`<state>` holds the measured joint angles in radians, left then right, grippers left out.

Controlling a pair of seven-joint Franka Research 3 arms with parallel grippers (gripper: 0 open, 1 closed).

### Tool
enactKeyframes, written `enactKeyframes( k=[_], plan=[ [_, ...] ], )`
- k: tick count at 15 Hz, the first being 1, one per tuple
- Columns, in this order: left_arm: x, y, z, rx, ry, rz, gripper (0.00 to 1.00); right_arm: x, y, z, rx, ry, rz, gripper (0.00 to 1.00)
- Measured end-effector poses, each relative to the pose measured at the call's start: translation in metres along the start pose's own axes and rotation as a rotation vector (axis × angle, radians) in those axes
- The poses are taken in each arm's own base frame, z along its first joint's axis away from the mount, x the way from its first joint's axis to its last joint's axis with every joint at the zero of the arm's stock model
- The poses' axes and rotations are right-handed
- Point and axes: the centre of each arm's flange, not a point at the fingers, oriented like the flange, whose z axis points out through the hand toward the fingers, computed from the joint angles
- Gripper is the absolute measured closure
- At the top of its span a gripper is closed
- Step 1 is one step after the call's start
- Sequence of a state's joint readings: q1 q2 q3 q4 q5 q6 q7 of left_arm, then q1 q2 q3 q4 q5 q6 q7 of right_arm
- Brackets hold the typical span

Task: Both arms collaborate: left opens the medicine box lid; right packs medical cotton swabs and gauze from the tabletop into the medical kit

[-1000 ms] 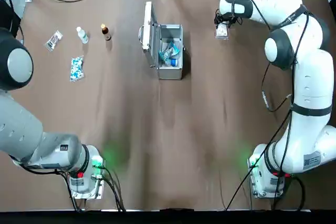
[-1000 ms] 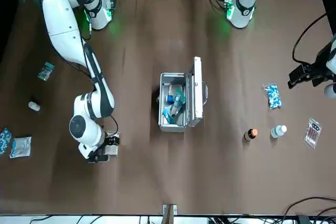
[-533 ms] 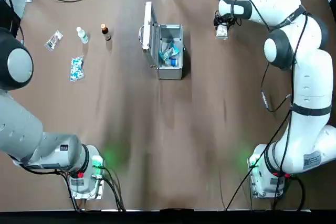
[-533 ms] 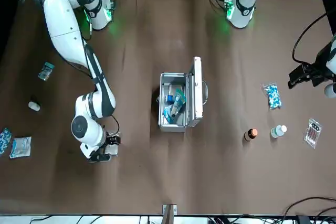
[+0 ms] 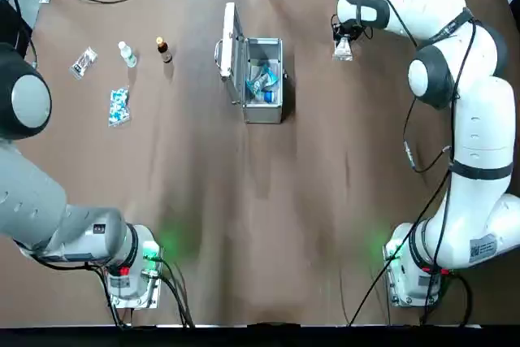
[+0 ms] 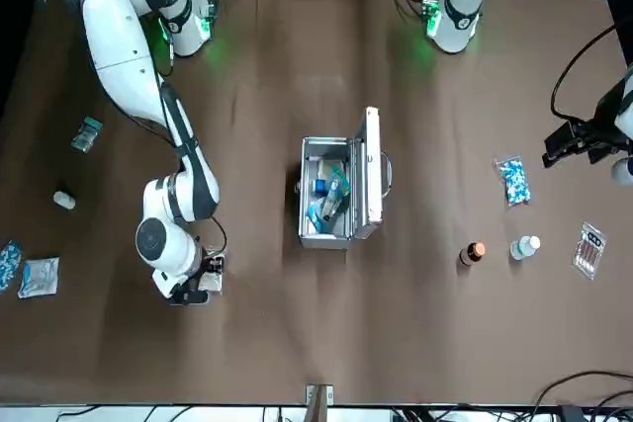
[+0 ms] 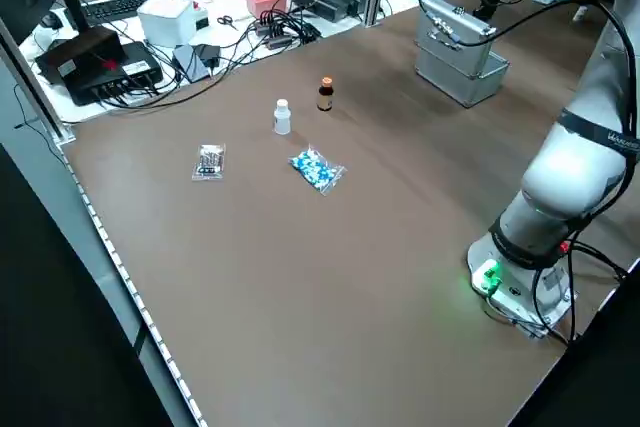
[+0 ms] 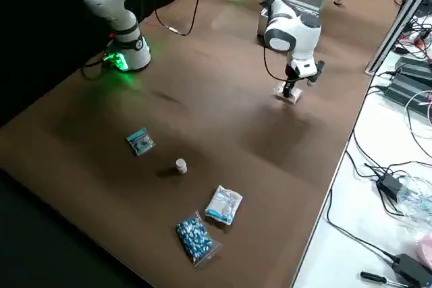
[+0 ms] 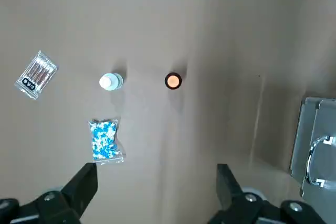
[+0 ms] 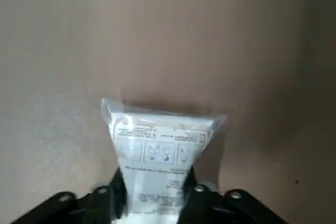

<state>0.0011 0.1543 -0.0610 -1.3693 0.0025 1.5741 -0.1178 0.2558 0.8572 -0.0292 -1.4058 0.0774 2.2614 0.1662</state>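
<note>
The medicine box stands open mid-table, its lid upright on the left side. A blue-and-white cotton swabs packet lies inside it. At the far right of the table, my right gripper is shut on the white gauze pack, held between its fingers at or just above the tabletop. My left gripper hangs open and empty, high above the table's left part, well away from the box.
Left of the box lie a speckled blue-white packet, a white bottle, a brown bottle and a clear packet. At the right end of the table lie a small blue packet, a little bottle and two more packets.
My right gripper has closed on the gauze pack. The left arm and the box have not moved.
</note>
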Motion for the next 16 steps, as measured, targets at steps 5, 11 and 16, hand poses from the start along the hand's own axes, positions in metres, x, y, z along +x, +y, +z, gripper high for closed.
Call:
enactKeyframes(
  k=[5,11,16],
  plan=[
    [0.0,0.0,0.0,0.0,0.0,0.0,0.0,0.0,-0.03,-0.038,0.011,-0.078,0.04,0.74],
    [0.0,0.0,0.0,0.0,0.001,0.0,0.0,-0.024,-0.141,-0.115,0.104,-0.112,0.151,0.76],
    [0.0,0.0,0.0,0.0,0.001,0.0,0.0,-0.07,-0.241,-0.145,0.214,-0.161,0.19,0.76]
  ],
)
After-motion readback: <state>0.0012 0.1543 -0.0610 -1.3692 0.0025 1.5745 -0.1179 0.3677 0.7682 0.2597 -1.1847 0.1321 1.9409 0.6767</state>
